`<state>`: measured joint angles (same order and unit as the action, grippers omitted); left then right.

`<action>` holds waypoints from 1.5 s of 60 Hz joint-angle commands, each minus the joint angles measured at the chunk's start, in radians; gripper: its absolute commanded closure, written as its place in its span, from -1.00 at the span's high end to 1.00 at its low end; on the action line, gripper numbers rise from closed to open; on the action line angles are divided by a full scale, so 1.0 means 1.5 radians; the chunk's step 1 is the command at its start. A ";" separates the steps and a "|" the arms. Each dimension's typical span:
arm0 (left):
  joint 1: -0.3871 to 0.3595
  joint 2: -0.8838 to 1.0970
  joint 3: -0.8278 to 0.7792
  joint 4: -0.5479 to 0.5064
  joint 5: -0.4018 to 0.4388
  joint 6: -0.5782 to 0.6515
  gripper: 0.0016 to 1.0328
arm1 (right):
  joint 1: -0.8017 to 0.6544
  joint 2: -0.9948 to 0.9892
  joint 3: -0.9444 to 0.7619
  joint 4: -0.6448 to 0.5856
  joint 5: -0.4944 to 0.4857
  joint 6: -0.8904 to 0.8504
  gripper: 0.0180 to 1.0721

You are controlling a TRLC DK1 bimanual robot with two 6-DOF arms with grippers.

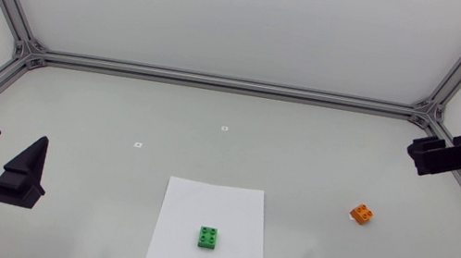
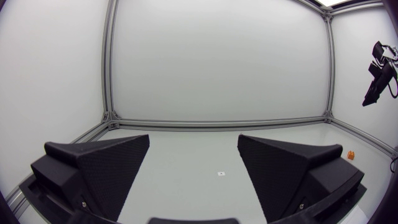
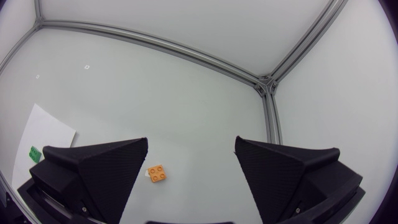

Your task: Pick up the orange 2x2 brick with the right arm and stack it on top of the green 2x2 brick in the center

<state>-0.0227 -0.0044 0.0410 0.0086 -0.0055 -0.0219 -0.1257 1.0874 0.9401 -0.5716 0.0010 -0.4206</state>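
The orange 2x2 brick (image 1: 363, 213) lies on the table right of the white paper sheet (image 1: 214, 203). The green 2x2 brick (image 1: 209, 237) sits on that sheet near its middle. My right gripper (image 1: 423, 154) hangs high at the right side, well above and behind the orange brick. In the right wrist view its fingers (image 3: 99, 171) stand wide open and empty, with the orange brick (image 3: 157, 173) far below between them and the green brick (image 3: 34, 152) off to one side. My left gripper (image 1: 10, 158) rests open at the front left, empty, its fingers (image 2: 106, 168) spread.
Aluminium frame rails (image 1: 229, 83) border the table at the back and sides. Two small white markers (image 1: 224, 128) (image 1: 139, 144) lie on the table behind the sheet. The orange brick (image 2: 351, 155) shows small beyond the left gripper's finger.
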 commanded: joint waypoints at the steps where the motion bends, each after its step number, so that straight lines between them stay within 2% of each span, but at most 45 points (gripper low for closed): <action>1: 0.002 -0.005 -0.027 -0.010 0.003 0.008 0.92 | -0.011 0.064 0.041 -0.031 0.001 -0.064 0.90; 6: 0.002 -0.005 -0.027 -0.010 0.003 0.008 0.92 | -0.024 0.120 0.065 -0.062 -0.003 -0.097 0.90; 12: 0.002 -0.005 -0.027 -0.010 0.003 0.008 0.92 | -0.041 0.192 0.089 -0.098 -0.047 -0.145 0.90; 20: 0.002 -0.005 -0.027 -0.010 0.004 0.008 0.92 | -0.045 0.274 0.114 -0.145 -0.073 -0.195 0.90; 31: 0.002 -0.005 -0.027 -0.010 0.003 0.008 0.92 | -0.045 0.356 0.131 -0.162 -0.074 -0.214 0.90; 53: 0.002 -0.005 -0.027 -0.010 0.003 0.008 0.92 | -0.033 0.456 0.126 -0.161 -0.063 -0.248 0.89; 61: 0.002 -0.005 -0.027 -0.010 0.003 0.008 0.92 | -0.024 0.478 0.124 -0.154 -0.049 -0.248 0.78; 68: 0.002 -0.005 -0.027 -0.010 0.003 0.008 0.92 | -0.013 0.485 0.113 -0.139 -0.032 -0.247 0.78; 75: 0.002 -0.005 -0.027 -0.010 0.004 0.008 0.92 | -0.011 0.496 0.114 -0.136 -0.026 -0.246 0.67; 90: 0.002 -0.005 -0.027 -0.010 0.003 0.008 0.92 | -0.011 0.509 0.110 -0.130 -0.023 -0.248 0.59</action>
<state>-0.0227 -0.0044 0.0410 0.0090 -0.0059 -0.0223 -0.1463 1.8286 1.1240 -0.7773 -0.0395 -0.7715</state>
